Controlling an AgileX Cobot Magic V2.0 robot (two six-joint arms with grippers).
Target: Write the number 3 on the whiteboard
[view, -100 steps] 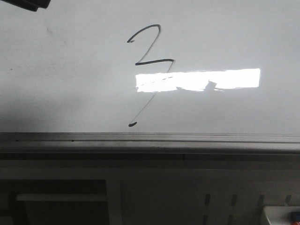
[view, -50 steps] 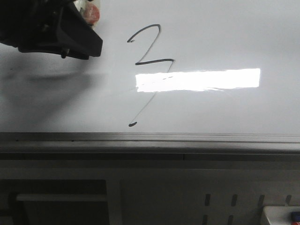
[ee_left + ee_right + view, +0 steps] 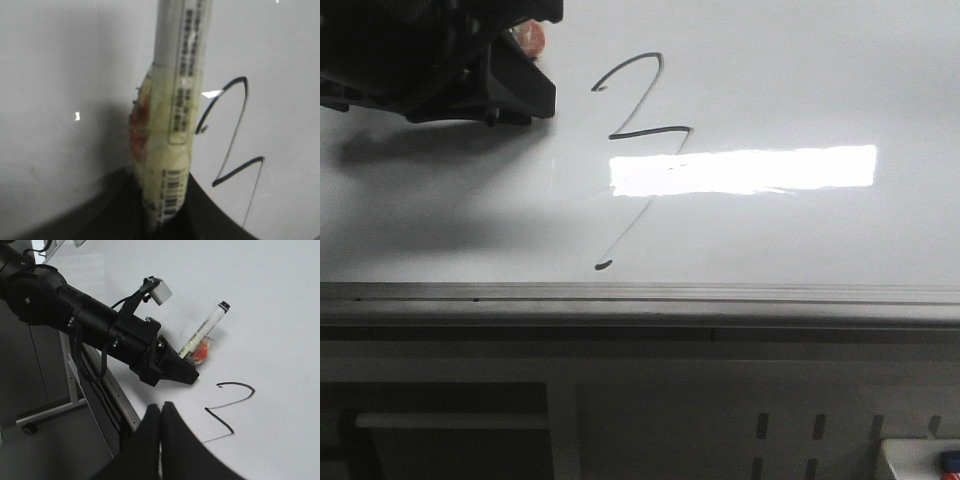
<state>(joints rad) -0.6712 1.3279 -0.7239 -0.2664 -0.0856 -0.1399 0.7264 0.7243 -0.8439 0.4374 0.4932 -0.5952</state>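
Observation:
The number 3 [image 3: 650, 132] is a thin black stroke on the whiteboard [image 3: 800, 230], its faint tail ending in a small hook near the grey rail. It also shows in the left wrist view [image 3: 237, 172] and in the right wrist view [image 3: 235, 384]. My left gripper [image 3: 510, 95] is over the board to the left of the 3, shut on a white marker pen [image 3: 180, 100] wrapped in tape with a red patch. The pen [image 3: 202, 335] sticks out past the left gripper [image 3: 175, 367], black end away from it. My right gripper [image 3: 161, 407] is shut and empty, near the board's edge.
A grey metal rail [image 3: 640, 295] runs along the board's near edge, with the stand's frame below it. A white box [image 3: 920, 460] with small blue and red items sits at the bottom right. A frame leg with a caster [image 3: 30, 427] stands beside the board.
My left gripper with the pen has come into the front view from the top left and moved right, toward the 3. The 3 is unchanged.

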